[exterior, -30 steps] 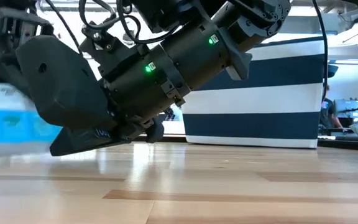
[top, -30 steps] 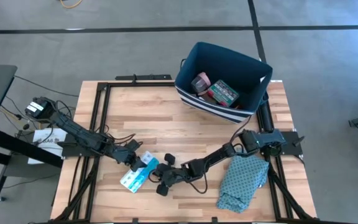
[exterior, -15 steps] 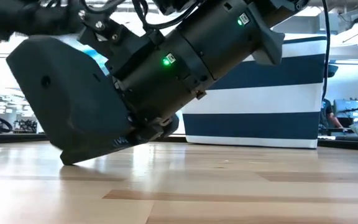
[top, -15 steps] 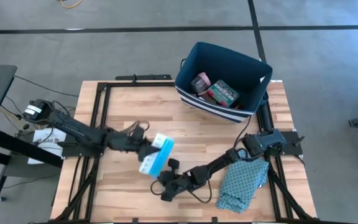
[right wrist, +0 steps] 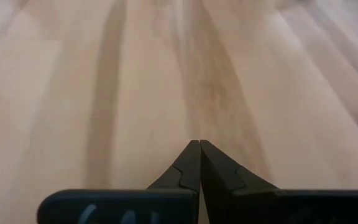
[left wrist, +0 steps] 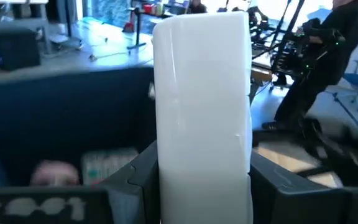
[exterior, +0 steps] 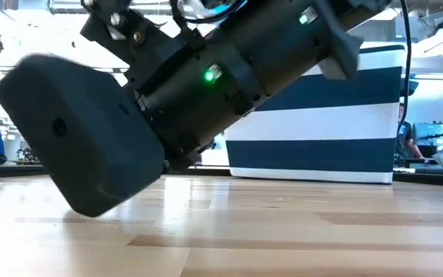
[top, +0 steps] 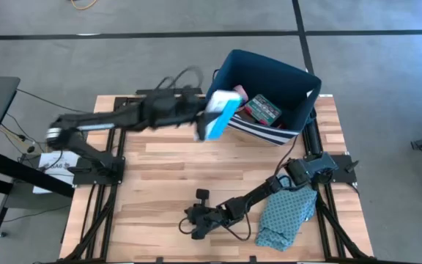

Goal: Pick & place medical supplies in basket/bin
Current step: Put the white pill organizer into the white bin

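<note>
My left gripper (top: pixel 205 123) is stretched toward the far right of the table and is shut on the light-blue and white pill-organizer strip (top: pixel 220 115), right at the left side of the navy basket (top: pixel 293 73). A pink tape roll (left wrist: pixel 53 172) and a green-red patterned box (top: pixel 263 108) lie on the basket's floor. My right gripper (top: pixel 193 224) is shut, low over the wood near the table's near edge, and holds nothing (right wrist: pixel 199 144). It fills the low view (exterior: pixel 83 154). My left gripper pinches the pill-organizer strip between its two fingers (left wrist: pixel 138 180), one on each long side, at the strip's near end (left wrist: pixel 202 186). The strip sticks out forward past the fingertips, lifted clear of the table, with its free end (top: pixel 229 98) over the basket's left rim.
A teal patterned cloth (top: pixel 287 213) lies crumpled at the table's near right corner beside the right arm. The basket's white-striped wall (exterior: pixel 314 123) stands at the far right. Bare wood (top: pixel 167 169) spreads between the two arms. A person (left wrist: pixel 328 56) stands in the room beyond.
My left gripper has lifted the pill-organizer strip from the table's near middle. It has carried the strip up and toward the far right, to the basket's left rim. My right gripper has moved slightly nearer the near edge.
</note>
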{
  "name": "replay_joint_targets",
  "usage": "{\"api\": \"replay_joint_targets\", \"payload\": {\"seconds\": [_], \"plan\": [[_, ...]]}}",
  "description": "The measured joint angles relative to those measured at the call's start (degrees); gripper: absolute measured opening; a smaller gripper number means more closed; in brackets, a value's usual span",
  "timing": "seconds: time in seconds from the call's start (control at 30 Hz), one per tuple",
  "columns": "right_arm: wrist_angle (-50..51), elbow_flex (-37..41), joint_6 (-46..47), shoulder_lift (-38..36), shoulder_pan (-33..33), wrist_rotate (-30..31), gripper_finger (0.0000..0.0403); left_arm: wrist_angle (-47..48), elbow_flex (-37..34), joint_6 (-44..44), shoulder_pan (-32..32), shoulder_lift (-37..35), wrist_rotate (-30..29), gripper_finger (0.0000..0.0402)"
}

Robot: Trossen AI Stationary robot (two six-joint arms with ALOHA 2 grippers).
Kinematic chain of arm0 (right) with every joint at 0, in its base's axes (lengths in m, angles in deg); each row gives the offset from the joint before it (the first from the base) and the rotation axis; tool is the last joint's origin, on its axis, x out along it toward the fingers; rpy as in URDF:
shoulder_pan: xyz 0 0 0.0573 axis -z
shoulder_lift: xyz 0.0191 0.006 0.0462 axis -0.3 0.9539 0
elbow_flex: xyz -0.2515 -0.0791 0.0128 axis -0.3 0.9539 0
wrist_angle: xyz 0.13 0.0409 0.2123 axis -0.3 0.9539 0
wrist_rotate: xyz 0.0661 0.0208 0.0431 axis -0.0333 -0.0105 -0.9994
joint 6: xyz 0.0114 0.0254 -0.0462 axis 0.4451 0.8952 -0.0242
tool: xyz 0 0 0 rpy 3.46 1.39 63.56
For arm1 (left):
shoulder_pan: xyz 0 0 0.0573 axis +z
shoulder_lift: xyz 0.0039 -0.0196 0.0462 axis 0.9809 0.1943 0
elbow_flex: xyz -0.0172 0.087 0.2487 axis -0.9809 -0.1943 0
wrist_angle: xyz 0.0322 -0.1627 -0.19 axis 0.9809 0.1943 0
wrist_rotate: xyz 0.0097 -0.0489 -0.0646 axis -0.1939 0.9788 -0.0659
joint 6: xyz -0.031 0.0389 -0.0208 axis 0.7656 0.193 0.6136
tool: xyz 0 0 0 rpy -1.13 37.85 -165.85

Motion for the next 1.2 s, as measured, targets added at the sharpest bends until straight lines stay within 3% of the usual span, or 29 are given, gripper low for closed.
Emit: {"api": "replay_joint_targets", "payload": {"seconds": [0.17, 0.37, 0.4, 0.53, 0.7, 0.8, 1.0, 1.2], "plan": [[-0.8, 0.0, -3.2, 0.0, 1.8, 0.3, 0.0, 5.7, 24.0, -2.4, 7.1, 18.2, 9.3, 0.0132], [-2.6, 0.0, -5.2, 0.0, 3.8, 0.4, 0.0, 18.6, 56.3, -2.2, 14.6, 42.6, 10.3, 0.0132], [-2.8, 0.0, -5.2, 0.0, 4.0, 0.3, 0.0, 16.7, 57.0, -1.0, 15.7, 45.3, 10.8, 0.0133], [-3.8, 0.2, -5.3, 0.0, 4.4, -0.7, 0.0, 0.8, 48.0, 8.9, 19.3, 49.1, 18.8, 0.0139], [-4.0, 0.4, -5.6, 0.1, 4.2, -5.0, 0.0, 5.4, 47.6, 15.0, 23.1, 51.6, 23.7, 0.0152], [-3.9, 0.4, -6.2, 0.1, 4.2, -6.8, 0.0, 7.7, 47.5, 13.1, 24.0, 52.5, 26.6, 0.0157], [-3.1, 0.5, -6.2, 0.1, 4.4, -7.0, 0.0, 7.3, 47.6, 6.8, 23.4, 52.2, 26.9, 0.0168], [-2.9, 0.4, -6.2, 0.1, 4.6, -7.0, 0.0, 14.6, 47.6, 0.2, 22.7, 52.2, 22.1, 0.0194]]}}
